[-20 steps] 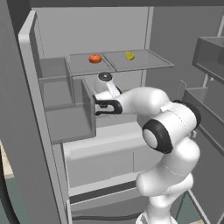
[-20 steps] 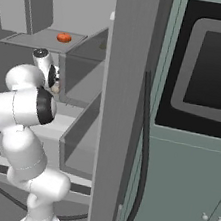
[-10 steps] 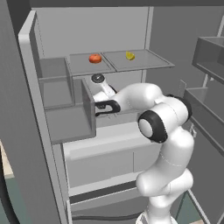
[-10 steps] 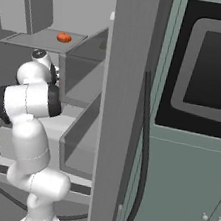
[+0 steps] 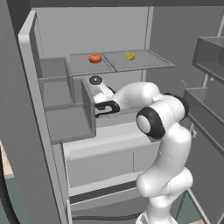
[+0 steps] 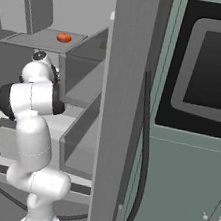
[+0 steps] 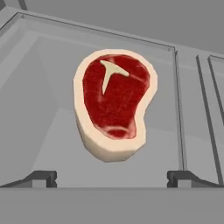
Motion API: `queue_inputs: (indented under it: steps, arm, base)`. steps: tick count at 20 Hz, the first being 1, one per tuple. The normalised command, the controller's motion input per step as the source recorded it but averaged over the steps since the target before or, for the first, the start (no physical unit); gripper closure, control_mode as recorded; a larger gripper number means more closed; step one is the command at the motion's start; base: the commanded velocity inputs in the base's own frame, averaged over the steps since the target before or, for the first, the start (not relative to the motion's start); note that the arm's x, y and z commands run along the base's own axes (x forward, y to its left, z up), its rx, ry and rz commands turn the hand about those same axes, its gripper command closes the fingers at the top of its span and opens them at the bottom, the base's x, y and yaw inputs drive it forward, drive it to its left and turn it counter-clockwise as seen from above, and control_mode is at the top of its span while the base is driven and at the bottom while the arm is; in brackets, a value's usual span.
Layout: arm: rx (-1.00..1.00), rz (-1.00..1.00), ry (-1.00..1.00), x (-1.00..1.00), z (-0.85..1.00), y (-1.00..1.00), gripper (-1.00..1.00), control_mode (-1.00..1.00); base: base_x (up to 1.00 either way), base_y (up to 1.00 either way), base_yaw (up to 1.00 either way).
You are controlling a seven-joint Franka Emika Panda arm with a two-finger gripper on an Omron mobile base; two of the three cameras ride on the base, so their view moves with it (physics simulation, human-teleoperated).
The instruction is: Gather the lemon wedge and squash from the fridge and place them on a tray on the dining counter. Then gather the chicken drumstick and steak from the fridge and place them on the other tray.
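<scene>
The steak [image 7: 114, 103], dark red with a pale fat rim and a T-shaped bone, lies on a grey fridge shelf in the hand view. It sits just ahead of my gripper [image 7: 111, 178], centred between the fingertips [image 7: 41, 177], which stand wide apart with nothing between them. In the left base view my gripper [image 5: 99, 108] reaches under the upper shelf [image 5: 144, 65]. On that shelf lie a small yellow piece [image 5: 130, 55], apparently the lemon wedge, and a round red-orange item [image 5: 95, 58] [image 6: 64, 38]. The chicken drumstick is out of view.
The fridge's open door with its grey bins [image 5: 70, 109] stands close on the left of my hand. A tall grey panel [image 6: 120, 109] and a dark oven front [image 6: 209, 72] rise on the right. A white drawer front [image 5: 105, 153] lies below the arm.
My arm has stretched further into the fridge under the upper shelf, the hand going left and deeper. The jaws have stayed open.
</scene>
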Motion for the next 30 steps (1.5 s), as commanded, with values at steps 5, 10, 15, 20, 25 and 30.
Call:
queue_inputs:
  steps: [5, 10, 15, 20, 25, 30]
  arm:
    - [0.00, 0.00, 0.00, 0.30, -0.03, 0.00, -1.00, -1.00]
    - [0.00, 0.00, 0.00, 0.35, -0.13, 0.00, -1.00, -1.00]
    - [0.00, 0.00, 0.00, 0.10, -0.29, 0.10, -1.00, -1.00]
    - [0.00, 0.00, 0.00, 0.02, -0.34, 0.13, 1.00, -1.00]
    - [0.00, 0.00, 0.04, -0.04, -0.26, 0.08, 1.00, -1.00]
    - [0.00, 0.00, -0.12, -0.70, -0.15, 0.00, 1.00, -1.00]
  base:
    - [0.00, 0.00, 0.00]
    - [0.00, 0.00, 0.00]
    - [0.00, 0.00, 0.00]
    - [0.00, 0.00, 0.00]
    - [0.00, 0.00, 0.00]
    - [0.00, 0.00, 0.00]
